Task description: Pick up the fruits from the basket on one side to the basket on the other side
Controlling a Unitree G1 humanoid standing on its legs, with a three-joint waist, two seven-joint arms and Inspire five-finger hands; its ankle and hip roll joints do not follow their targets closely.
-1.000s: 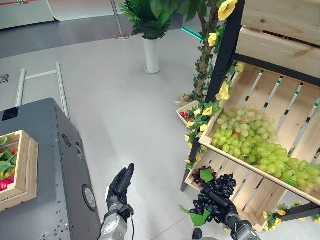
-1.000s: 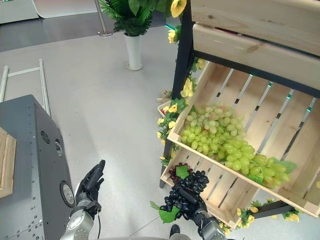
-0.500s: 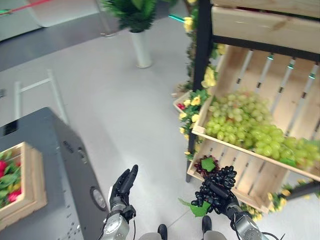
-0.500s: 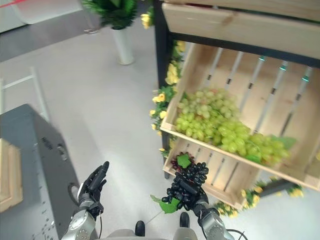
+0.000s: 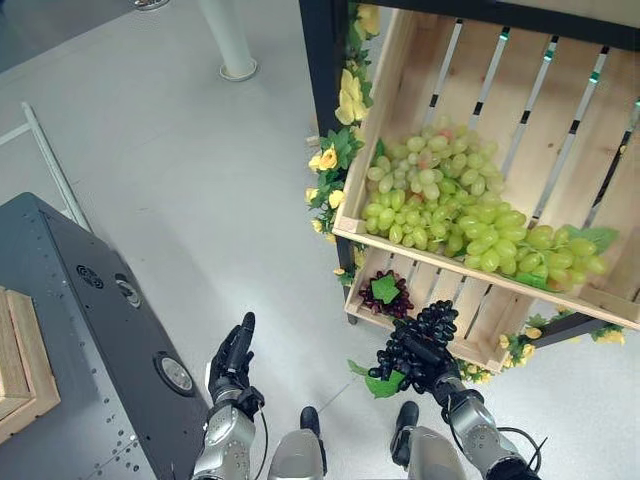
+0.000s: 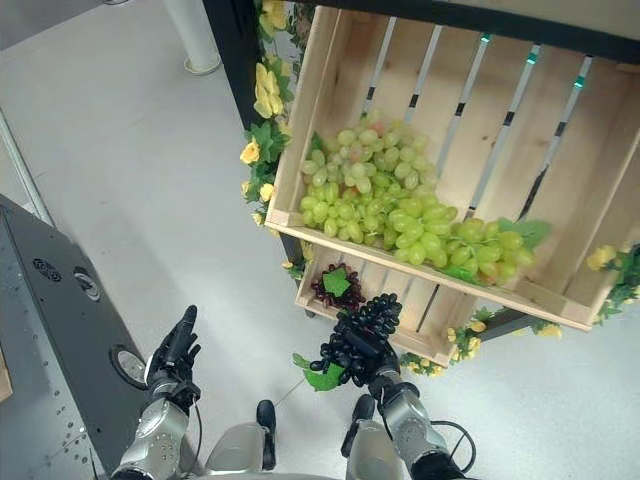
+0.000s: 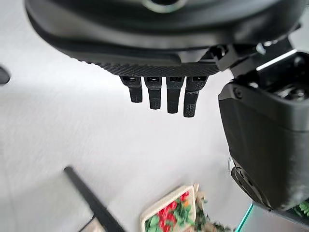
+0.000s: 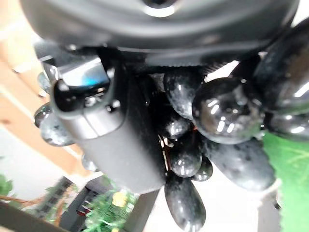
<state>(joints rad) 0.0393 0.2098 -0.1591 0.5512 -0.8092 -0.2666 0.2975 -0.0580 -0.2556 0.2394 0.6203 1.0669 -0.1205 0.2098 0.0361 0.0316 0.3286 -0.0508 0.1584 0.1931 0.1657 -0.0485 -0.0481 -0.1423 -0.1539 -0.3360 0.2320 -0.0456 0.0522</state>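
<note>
Pale grey floor spreads below the slatted wooden crate; just in front of it my right robot hand clasps a black grape bunch, my left robot hand straight-fingered, well apart from it

My right hand is mostly buried under the black grape bunch it grips, so I see little of my fingers there; in my right wrist view the bunch runs off the edge and my thumb covers its middle. The wooden crate of green grapes is cut off at the top and right. The lower crate sits half hidden behind my bunch. At the left edge a wooden box shows only its corner, contents out of sight.
</note>
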